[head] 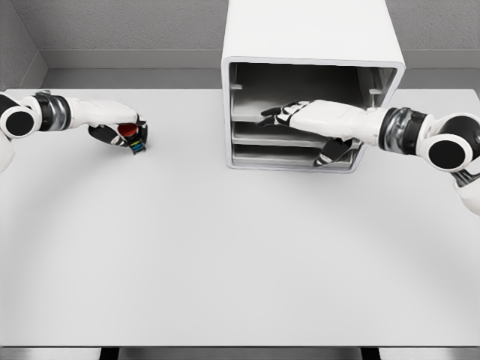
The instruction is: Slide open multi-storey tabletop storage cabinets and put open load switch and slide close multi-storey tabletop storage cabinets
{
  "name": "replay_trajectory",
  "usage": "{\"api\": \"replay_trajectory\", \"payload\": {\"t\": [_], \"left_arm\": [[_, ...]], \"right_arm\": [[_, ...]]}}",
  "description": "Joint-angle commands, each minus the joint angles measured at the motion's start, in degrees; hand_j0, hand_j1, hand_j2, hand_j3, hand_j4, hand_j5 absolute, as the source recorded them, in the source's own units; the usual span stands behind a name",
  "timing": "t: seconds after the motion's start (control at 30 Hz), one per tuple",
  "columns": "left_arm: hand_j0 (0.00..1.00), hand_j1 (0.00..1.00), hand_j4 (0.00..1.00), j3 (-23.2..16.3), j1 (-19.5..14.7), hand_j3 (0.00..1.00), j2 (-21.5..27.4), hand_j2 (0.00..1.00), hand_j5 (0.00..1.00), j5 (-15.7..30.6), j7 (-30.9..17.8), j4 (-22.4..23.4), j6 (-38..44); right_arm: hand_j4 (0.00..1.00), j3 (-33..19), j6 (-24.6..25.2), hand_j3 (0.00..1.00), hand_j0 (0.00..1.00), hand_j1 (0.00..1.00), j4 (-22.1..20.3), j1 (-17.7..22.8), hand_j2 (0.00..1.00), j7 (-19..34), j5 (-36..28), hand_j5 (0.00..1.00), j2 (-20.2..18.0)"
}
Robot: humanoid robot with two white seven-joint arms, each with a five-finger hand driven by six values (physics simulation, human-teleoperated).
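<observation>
Pale grey worktop (225, 270), seen from the head camera. At the far middle, a white cabinet (311, 34) with rounded corners, front open toward the camera, several flat drawers (277, 139) stacked inside; whether any drawer is pulled out, cannot tell. Right hand (300, 116), arm coming in from the picture's right, reaching into the cabinet's opening at the level of the middle drawers, dark fingers (271, 114) stretched out toward the left and lying over a drawer front, thumb hanging lower near the bottom drawer; fingers extended and apart, clamped on nothing visible. Left hand (124, 133), arm coming in from the picture's left edge, resting on the worktop well apart from the cabinet, on its left. Fingers curled together around the switch (133, 139), a small thing with a red round top and a dark body showing green and blue marks at the lower end. Switch touching or just above the worktop surface, cannot tell which, gripped in the left hand and outside the cabinet.
</observation>
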Motion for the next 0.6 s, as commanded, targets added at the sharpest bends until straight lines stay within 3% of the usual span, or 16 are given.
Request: {"api": "replay_trajectory", "payload": {"t": [0.0,0.2,0.4,0.57], "left_arm": [[0.46,0.46,0.46,0.22,0.00,0.46,0.41,0.46,0.46,0.43,0.03,-0.04,0.15],[0.45,0.45,0.45,0.48,-0.18,0.45,3.22,0.45,0.45,2.10,0.03,-1.27,0.15],[0.44,0.44,0.44,0.48,1.32,0.44,6.03,0.44,0.44,3.07,0.03,-10.41,0.15],[0.44,0.44,0.44,0.48,2.37,0.44,9.99,0.44,0.44,5.53,0.03,-13.93,0.15]], "right_arm": [[1.00,-0.11,-0.82,1.00,1.00,1.00,-0.49,-0.09,1.00,0.05,-0.17,1.00,-0.77],[1.00,-0.90,-3.19,1.00,1.00,1.00,-2.25,1.41,1.00,0.05,0.00,1.00,-2.62],[1.00,-3.01,-5.74,1.00,1.00,1.00,-3.84,3.78,1.00,0.05,0.00,1.00,-4.46],[1.00,-3.01,-6.97,1.00,1.00,1.00,-4.10,4.04,1.00,0.14,0.00,1.00,-4.55]]}}
